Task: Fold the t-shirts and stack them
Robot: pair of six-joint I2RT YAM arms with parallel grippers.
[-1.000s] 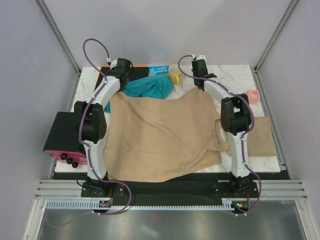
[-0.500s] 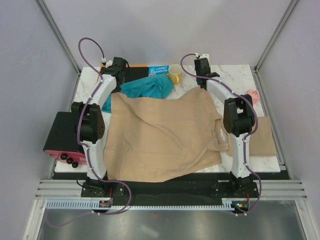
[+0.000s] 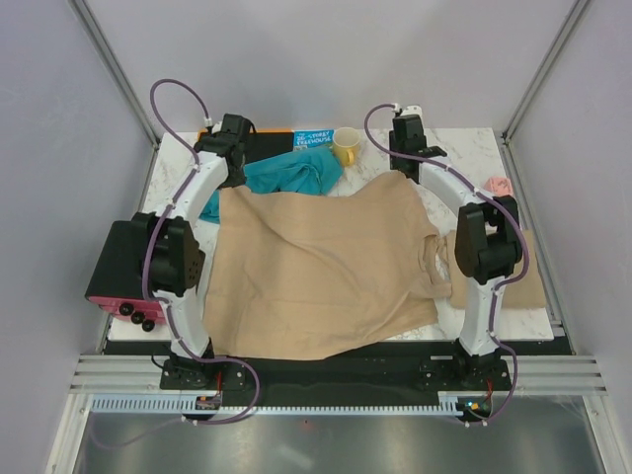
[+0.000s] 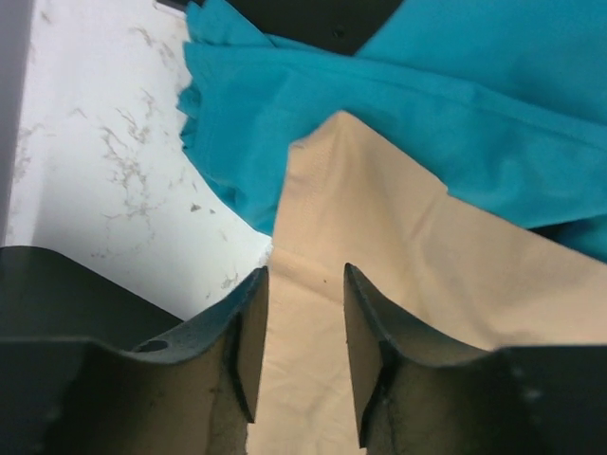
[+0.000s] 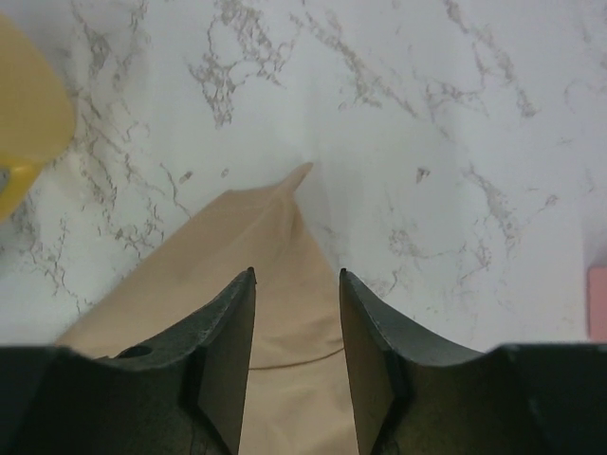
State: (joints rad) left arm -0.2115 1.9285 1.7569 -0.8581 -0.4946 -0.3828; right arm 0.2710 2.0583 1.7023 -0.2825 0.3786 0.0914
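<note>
2 far corners of the spread tan t-shirt (image 3: 316,262) decide the next move, and each lies straight ahead of its own arm's fingers. The left gripper (image 4: 303,273) hangs well left of the yellow mug (image 3: 345,146), jaws apart and empty, with the shirt's corner pointing away from it over the teal garment (image 3: 291,176). The right gripper (image 5: 296,275) hangs just right of the mug, jaws likewise parted on nothing, above the other corner on bare marble. The shirt lies flat on the near side of the mug, its far edge running left to right between the 2 arms, so each arm is nearest its own corner. Compared with 1 second ago, both grippers have opened and risen a little, and the corners have dropped flat.
</note>
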